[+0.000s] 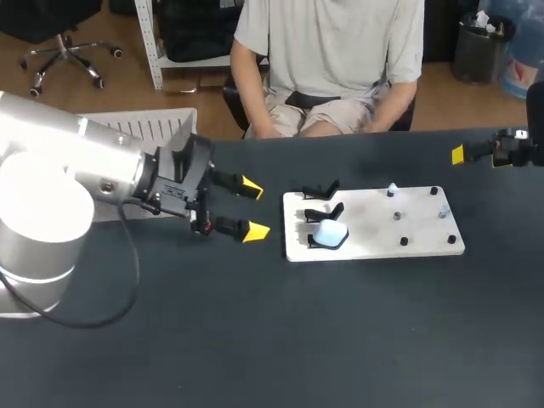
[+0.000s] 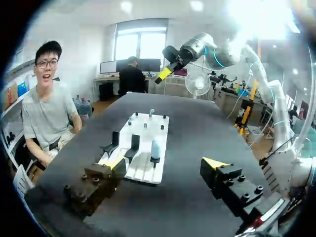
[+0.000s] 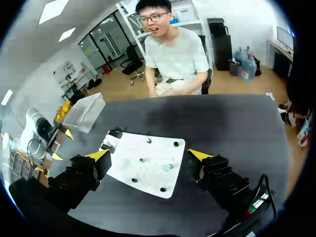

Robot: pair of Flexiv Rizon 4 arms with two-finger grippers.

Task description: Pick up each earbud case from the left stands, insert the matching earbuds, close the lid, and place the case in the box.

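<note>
Jaws of left gripper (image 1: 253,208) and right gripper (image 3: 148,154) gape apart; earbud case (image 1: 330,233) stands on end, upright.

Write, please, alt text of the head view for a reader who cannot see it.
The open left gripper hovers just left of a white board on a dark table, where a pale blue earbud case sits on one of three black stands. The right gripper is at the far right.
</note>
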